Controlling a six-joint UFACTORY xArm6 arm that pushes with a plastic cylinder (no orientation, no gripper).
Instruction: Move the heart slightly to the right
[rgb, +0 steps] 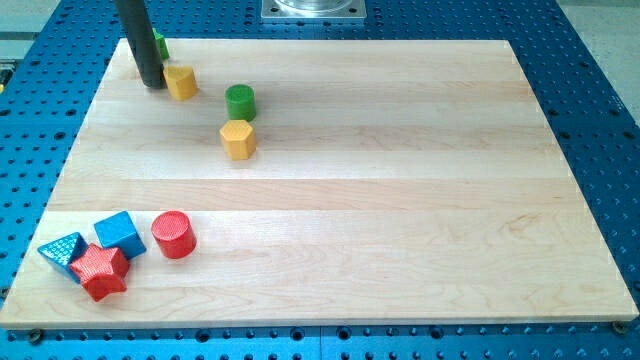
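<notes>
Nearest the view's bottom lies a red star block (100, 271), crowded against a blue triangular block (62, 250) and a blue cube (121, 233), with a red cylinder (174, 234) just beside them on the right. All look like painted wood with a matte finish, resting on a pale, smooth-grained wooden tabletop (400, 200) over a blue perforated base (600, 120). Toward the view's top left, my tip (153, 84) sits just to the left of the yellow heart (181, 81), touching it or very nearly so; a green block (160, 44) is mostly hidden behind the rod, so its shape cannot be told. Further right stand a green cylinder (240, 101) and, just below it, a yellow hexagonal block (238, 139). There is no claw on this arm, only the rod, so nothing opens or grips. The step in hand appears to be the push itself: the tip is on the correct side. The next move likely calls for a short, gentle slide rightward, stopping well before the green cylinder.
</notes>
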